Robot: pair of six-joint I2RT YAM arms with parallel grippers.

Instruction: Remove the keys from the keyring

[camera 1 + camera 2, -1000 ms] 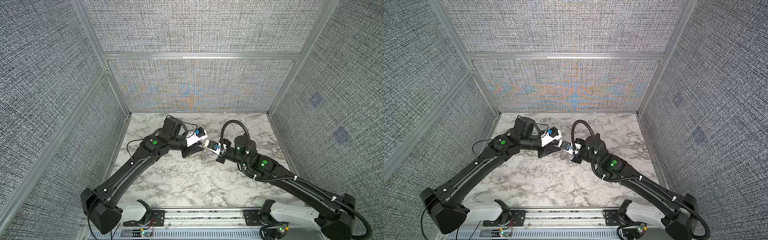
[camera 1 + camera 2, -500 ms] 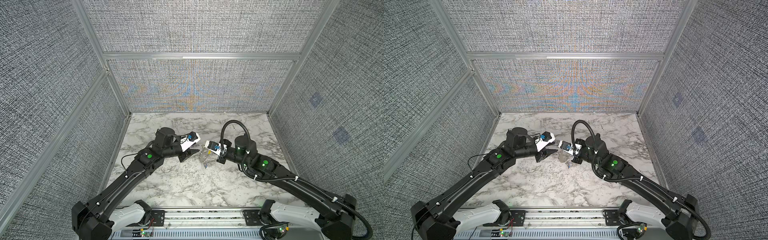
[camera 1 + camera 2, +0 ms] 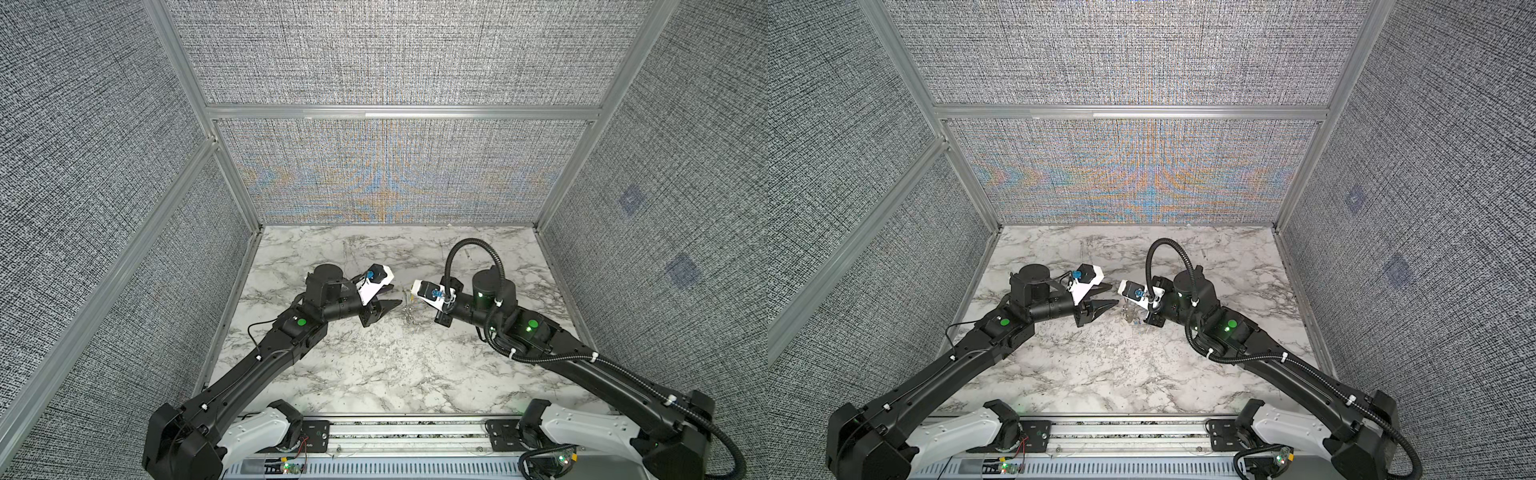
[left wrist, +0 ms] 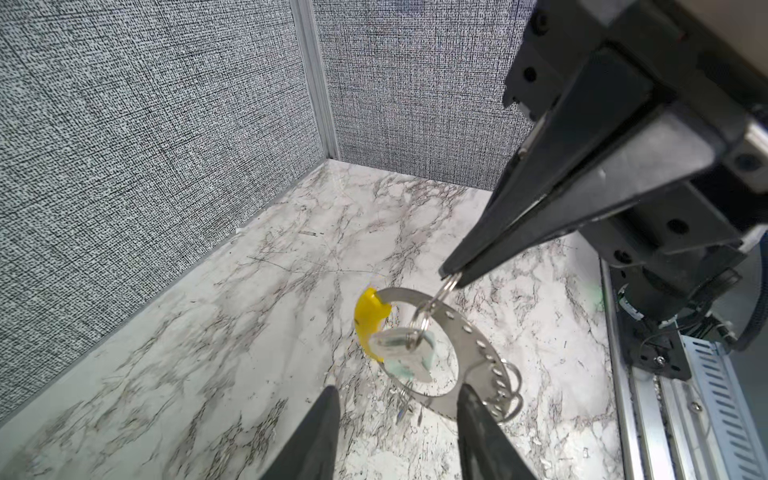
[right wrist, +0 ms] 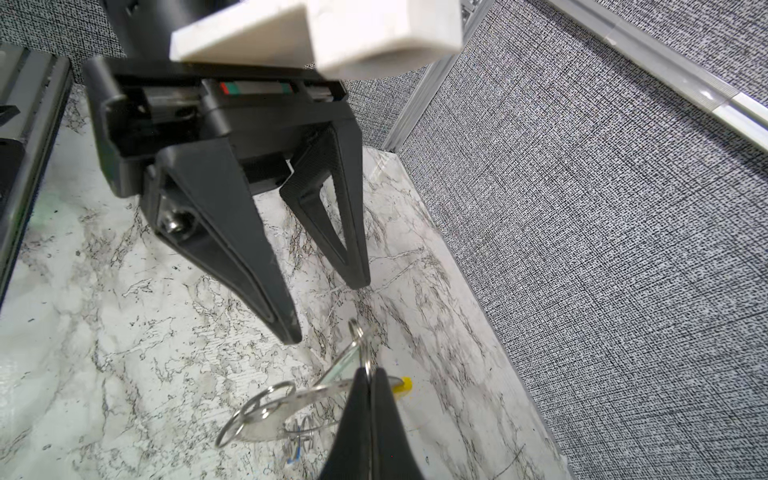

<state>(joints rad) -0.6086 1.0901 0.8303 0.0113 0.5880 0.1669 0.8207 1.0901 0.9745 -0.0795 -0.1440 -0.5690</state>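
White marble bench, grey woven walls. Mid-frame, right claw pinches small wire ring dangling flat grey yellow-sleeved keyring, near spread left claw.

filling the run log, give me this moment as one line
left gripper: open, beside keyring | right gripper: shut on small ring | keyring: hangs from it | pale key: on small ring
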